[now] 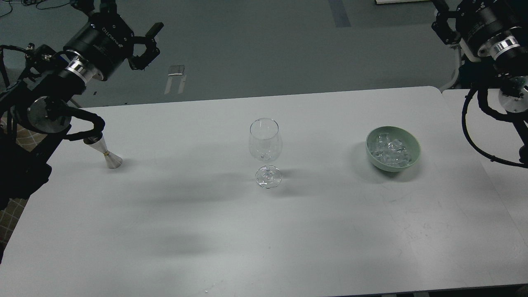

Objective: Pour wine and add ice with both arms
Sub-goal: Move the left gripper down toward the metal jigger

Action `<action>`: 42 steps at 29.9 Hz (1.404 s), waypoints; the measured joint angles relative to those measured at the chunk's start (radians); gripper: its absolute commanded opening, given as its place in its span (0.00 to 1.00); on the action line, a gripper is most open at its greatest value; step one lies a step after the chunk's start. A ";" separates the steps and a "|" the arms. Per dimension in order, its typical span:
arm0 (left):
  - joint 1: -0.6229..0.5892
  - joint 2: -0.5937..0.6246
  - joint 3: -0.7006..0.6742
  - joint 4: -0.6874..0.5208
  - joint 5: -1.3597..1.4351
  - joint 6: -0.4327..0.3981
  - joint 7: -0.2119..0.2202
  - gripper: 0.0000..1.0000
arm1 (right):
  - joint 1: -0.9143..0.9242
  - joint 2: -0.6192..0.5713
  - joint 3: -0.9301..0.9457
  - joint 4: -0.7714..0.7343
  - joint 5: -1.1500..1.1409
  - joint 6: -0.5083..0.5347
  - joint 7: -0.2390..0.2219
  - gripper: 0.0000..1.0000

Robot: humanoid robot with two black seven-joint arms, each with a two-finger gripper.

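An upright clear stemmed wine glass (265, 140) stands at the table's centre, and no liquid shows in it. The ice (390, 149) is a heap of clear cubes in a green bowl (412, 159) to the right of the glass. At the left stands a silver jigger (109, 156), its top hidden behind my left arm's cable. The wine is out of view. My left gripper (148, 46) hangs open and empty above the floor beyond the table's far left edge. My right gripper (444, 25) is dark and cut by the frame at the top right.
The white table (264, 231) has rounded corners, and a second white table (486, 123) adjoins it on the right. My left arm's thick links and cables lie over the table's left edge. Grey floor lies beyond the far edge.
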 measured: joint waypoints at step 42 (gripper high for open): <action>-0.001 0.021 -0.001 0.054 0.021 -0.005 0.014 0.99 | 0.000 0.021 -0.003 -0.001 -0.012 -0.002 0.000 1.00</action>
